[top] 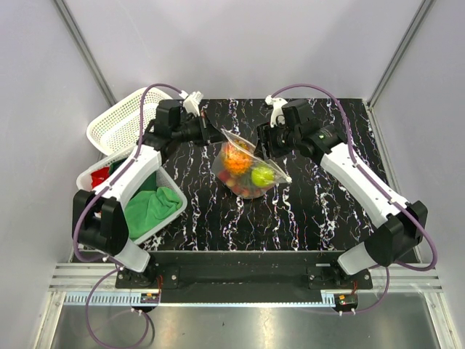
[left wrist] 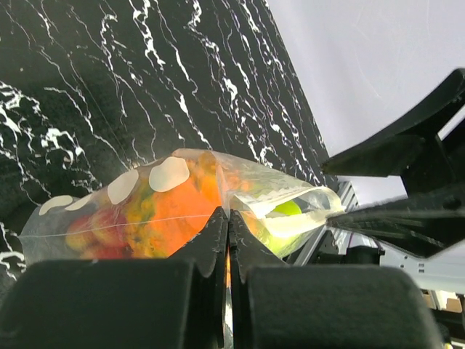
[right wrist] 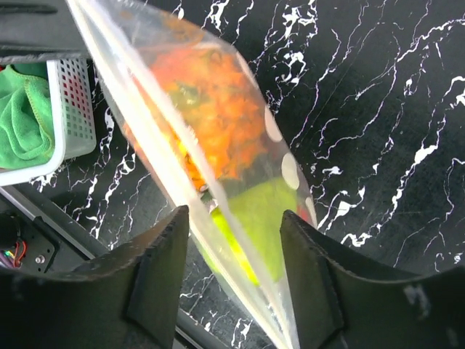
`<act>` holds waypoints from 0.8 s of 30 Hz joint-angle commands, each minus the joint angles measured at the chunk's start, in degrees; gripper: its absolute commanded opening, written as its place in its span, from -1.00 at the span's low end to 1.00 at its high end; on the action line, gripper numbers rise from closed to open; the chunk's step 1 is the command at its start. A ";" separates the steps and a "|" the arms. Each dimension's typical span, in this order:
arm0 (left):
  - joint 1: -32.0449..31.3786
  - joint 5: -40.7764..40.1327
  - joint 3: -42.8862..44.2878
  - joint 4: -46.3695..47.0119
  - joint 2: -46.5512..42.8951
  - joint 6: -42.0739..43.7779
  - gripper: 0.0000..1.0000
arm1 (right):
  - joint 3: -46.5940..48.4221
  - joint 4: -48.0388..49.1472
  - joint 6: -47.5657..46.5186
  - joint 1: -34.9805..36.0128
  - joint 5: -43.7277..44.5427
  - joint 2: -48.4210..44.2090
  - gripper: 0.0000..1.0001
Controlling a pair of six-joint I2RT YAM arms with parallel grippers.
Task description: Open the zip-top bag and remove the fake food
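Left gripper (left wrist: 227, 227) is pinched shut on the top edge of the bag (top: 245, 166), mid-frame in the overhead view. Right gripper (right wrist: 234, 225) straddles the other lip, jaws wide. It should close on one film layer only, then pull away gently. Food (top: 234, 156) is still inside — an orange piece and a pear (top: 261, 175). Cloths (top: 149, 207) and a basket (top: 116, 120) sit at left — well clear.

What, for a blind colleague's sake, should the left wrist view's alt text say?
The left end effector is shut on a clear dotted bag holding orange, red and green toy food, with a black marbled table behind.
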 commanded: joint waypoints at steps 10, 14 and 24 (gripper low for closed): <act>-1.80 0.37 0.17 -1.06 -4.42 2.32 -1.00 | -2.96 2.94 -1.12 -0.20 -0.41 0.57 -0.21; -1.98 -3.47 1.84 -3.60 -4.16 2.50 -1.00 | -1.91 1.46 -0.06 -0.11 -2.80 1.54 -0.89; -2.59 -17.37 7.91 -17.15 -15.64 4.34 0.30 | 1.17 -1.27 12.32 -0.11 -8.94 -1.36 -1.00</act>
